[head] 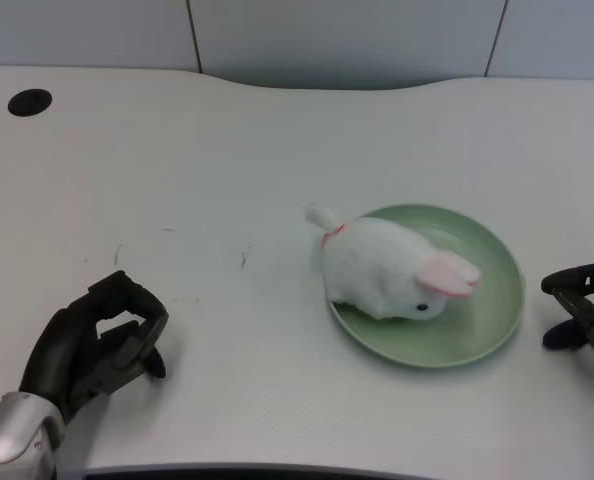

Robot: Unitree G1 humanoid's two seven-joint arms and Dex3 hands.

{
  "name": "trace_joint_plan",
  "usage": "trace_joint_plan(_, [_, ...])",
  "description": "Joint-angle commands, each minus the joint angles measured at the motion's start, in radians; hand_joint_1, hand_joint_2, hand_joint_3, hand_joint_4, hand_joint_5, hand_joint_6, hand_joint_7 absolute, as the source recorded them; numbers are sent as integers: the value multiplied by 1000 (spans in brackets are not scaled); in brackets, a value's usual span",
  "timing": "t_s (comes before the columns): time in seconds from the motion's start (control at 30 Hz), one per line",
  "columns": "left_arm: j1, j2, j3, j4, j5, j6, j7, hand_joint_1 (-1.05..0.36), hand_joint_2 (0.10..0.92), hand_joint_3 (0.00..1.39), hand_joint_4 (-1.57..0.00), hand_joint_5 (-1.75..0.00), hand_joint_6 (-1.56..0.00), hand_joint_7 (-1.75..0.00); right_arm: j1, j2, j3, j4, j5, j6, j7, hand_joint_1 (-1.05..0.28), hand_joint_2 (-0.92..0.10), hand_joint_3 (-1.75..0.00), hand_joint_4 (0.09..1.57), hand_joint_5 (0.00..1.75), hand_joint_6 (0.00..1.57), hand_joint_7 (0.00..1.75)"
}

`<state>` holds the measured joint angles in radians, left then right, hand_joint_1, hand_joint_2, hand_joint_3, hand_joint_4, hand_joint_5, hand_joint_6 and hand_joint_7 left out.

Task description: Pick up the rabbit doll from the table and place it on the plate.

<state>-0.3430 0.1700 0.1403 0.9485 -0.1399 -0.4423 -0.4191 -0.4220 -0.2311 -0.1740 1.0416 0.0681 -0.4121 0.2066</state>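
**Rabbit on the plate, left hand withdrawn and empty**

While the broad white table [277, 150] fills nearly the whole head view, with a dark round cable hole [29, 102] near its far left corner and a few faint scuff marks on its surface, the action sits right of centre. On it lies the round pale-green plate [497, 300], shallow and smooth-rimmed. Lying on the plate's left half is the white plush rabbit doll [382, 270] with pink-lined ears and a small dark eye; its head points toward the near right, while its rump and stubby tail overhang the rim on the far left side, so it rests mostly, not wholly, inside. By that look the placing seems essentially done.

As a judgement, the doll should be light, soft and compressible, not fragile and not slippery (fur gives fingers plenty of purchase). Should it need nudging further in, the plump middle of the body is the place to take hold, across the back, rather than the floppy ears or the tail.

Smallest in play, the black many-fingered left hand [97, 340] sits at the near left, well apart from the plate, its fingers curled inward around nothing.
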Motion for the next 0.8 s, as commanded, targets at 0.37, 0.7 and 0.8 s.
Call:
trace_joint_plan(0.37, [-11,14,8,17,-5,6,-19,-484,921,475,-686,-1746,-394,-1746,-8,-20,3,10,-24,2,-13,-781,-921,-71,970,922,902,790])
trace_joint_plan(0.7, [-13,10,20,13,-4,9,-10,-482,921,473,-679,-1746,-388,-1746,-12,-21,-2,22,-21,-8,-4,-787,-921,-67,984,927,916,792])
trace_joint_plan(0.8, [-10,7,19,13,-3,2,-12,-478,921,482,-682,-1746,-387,-1746,-12,-25,-2,20,-21,3,-2,-786,-918,-64,982,922,916,791])
